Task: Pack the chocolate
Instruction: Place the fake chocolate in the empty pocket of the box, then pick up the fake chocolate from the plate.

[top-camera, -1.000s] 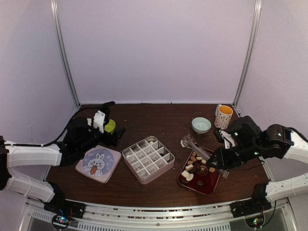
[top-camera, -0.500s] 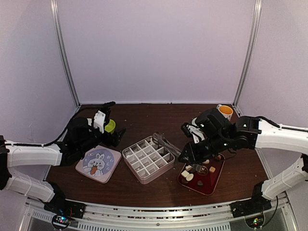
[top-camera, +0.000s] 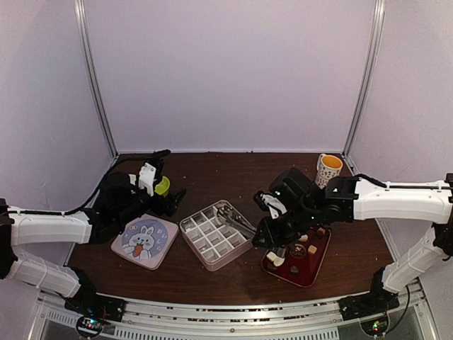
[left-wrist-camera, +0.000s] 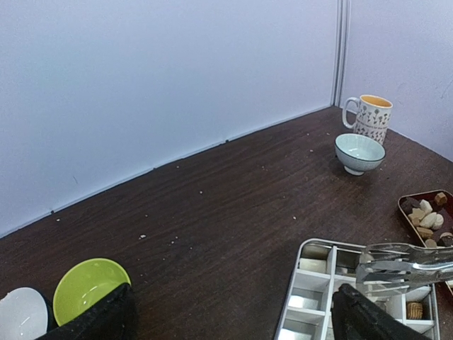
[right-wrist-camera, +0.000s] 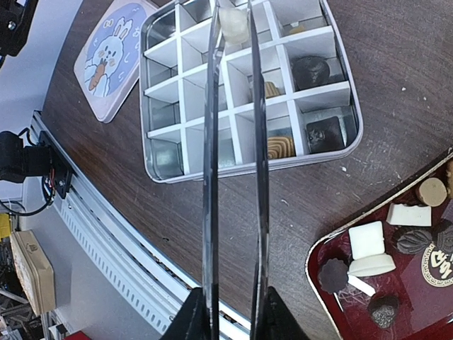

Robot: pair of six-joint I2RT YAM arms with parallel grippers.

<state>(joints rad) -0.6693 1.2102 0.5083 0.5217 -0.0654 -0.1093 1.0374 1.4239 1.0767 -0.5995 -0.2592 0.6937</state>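
Chocolate (top-camera: 273,257) is mostly piled in the red tray (top-camera: 309,273) at the near right of the bench (top-camera: 226,173), with cream, tan and dark bits all mixed up. A few pieces already sit in the divided box (top-camera: 202,239) just left of the tray. From the right wrist view we count two dark ones and a couple of tan ridged ones in the cells by its right corner.

The right claw (right-wrist-camera: 232,320) is clamped on a pair of metal tongs (right-wrist-camera: 210,177). The tong tips pinch one cream-white piece (right-wrist-camera: 233,25) over a cell near the box's far corner, and we can't tell if it's touching the cell floor.

The left claw (left-wrist-camera: 237,322) is spread wide with nothing in it. It hangs over the far left of the bench near the green bowl (left-wrist-camera: 88,290), which has a white bowl (left-wrist-camera: 21,312) right beside it. The bunny-print lid (top-camera: 145,241) lies flat just left of the box. A pale blue bowl (left-wrist-camera: 359,152) and a mug (left-wrist-camera: 368,117) sit near the far right corner.
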